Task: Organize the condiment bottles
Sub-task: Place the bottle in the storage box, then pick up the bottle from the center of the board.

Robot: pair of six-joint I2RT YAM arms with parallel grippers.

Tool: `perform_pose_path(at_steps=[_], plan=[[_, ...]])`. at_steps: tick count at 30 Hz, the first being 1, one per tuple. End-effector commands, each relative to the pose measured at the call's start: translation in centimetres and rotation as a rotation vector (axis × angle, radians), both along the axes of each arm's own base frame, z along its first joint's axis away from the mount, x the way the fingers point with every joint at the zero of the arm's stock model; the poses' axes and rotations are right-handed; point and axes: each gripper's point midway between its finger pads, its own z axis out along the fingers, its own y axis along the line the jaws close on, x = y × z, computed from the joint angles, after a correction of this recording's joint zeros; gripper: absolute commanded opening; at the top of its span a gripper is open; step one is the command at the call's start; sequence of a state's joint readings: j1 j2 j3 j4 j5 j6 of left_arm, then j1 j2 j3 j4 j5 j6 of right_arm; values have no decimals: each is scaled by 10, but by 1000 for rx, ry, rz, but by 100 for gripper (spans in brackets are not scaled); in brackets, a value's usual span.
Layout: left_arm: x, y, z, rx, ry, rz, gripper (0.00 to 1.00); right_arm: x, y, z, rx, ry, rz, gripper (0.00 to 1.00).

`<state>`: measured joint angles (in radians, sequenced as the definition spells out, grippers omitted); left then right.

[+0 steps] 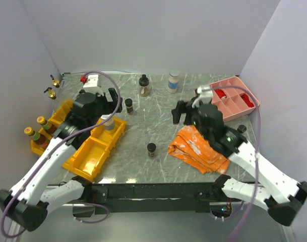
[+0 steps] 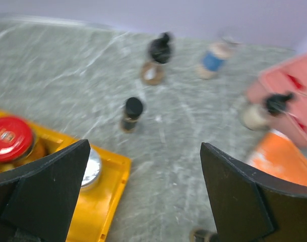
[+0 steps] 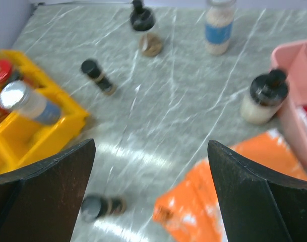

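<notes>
Condiment bottles [image 1: 151, 149] dot the table [image 1: 153, 113], some already filed in yellow bins [image 1: 87, 159] at left; left gripper [image 2: 143, 151] and right gripper [image 3: 152, 146] hover wide open and empty, likely between picks.

Yellow bins [image 1: 87, 157] on L side of marble table [image 1: 153, 113]; pink divided tray [image 1: 236, 107] far R; crumpled orange sheet [image 1: 198, 148] nr it, R-centre.
</notes>
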<state>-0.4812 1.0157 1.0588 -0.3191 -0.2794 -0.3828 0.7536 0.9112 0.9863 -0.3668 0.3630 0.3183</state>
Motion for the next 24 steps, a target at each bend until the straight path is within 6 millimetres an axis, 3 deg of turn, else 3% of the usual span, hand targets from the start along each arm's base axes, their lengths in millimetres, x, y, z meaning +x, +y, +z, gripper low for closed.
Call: perform_pose_path(at_steps=[1, 2, 6, 9, 15, 19, 24], plan=[[-36, -27, 31, -6, -97, -274, 96, 59, -2, 41, -12, -128, -40, 100], [-40, -27, 32, -10, -113, -285, 96, 76, -16, 44, -16, -145, -87, 100], [-48, -29, 13, -38, -142, -309, 96, 131, -30, 44, -16, -118, -149, 100], [-51, -34, 13, -40, -151, -344, 96, 166, -25, 43, -16, -140, -128, 100], [-57, -42, 9, -72, -120, -392, 96, 233, -11, 9, -52, -120, -79, 100], [-55, -31, 12, -55, -126, -341, 96, 275, -11, -12, -96, -84, -118, 99], [-58, -32, 15, -91, -145, -367, 96, 325, -8, -40, -128, -42, -147, 98]])
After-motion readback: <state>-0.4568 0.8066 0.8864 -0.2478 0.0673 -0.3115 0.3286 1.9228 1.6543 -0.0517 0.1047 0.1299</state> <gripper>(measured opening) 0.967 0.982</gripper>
